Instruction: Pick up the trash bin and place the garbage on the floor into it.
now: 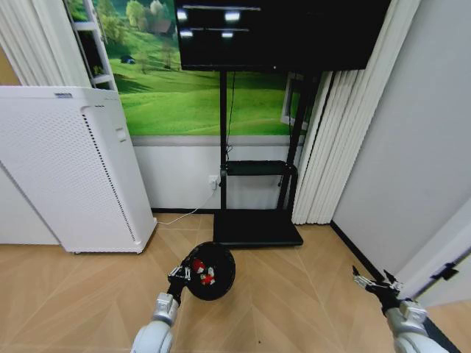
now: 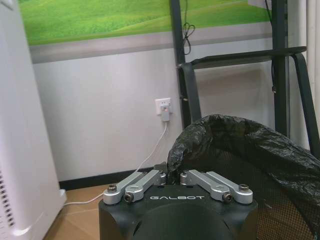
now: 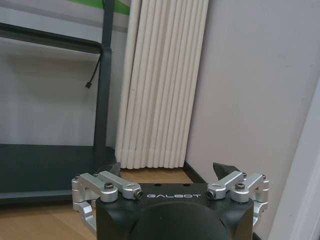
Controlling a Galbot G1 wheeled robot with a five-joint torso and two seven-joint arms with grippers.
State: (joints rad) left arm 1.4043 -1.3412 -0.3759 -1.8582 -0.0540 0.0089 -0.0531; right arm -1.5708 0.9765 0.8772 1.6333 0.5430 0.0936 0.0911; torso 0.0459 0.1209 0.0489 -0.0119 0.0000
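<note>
Trash bin point(image 1: 210, 271) hung from left gripper point(image 1: 179, 275), jaws clamped on near rim, red-white garbage point(image 1: 204, 274) inside; right gripper point(image 1: 373, 282) spread apart, well right, idle.

Bin point(image 1: 215, 273) lined with crinkly glossy black plastic bag point(image 2: 240, 145), mesh wall under it; garbage point(image 1: 204, 273) inside looks like shiny red-white wrapper, hard to tell. Left gripper point(image 2: 172, 176) and right gripper point(image 3: 169, 172): matt black housing, brushed silver metal links. Floor point(image 1: 294, 294) smooth wood-look; appliance point(image 1: 66, 162) matt white perforated plastic.
</note>
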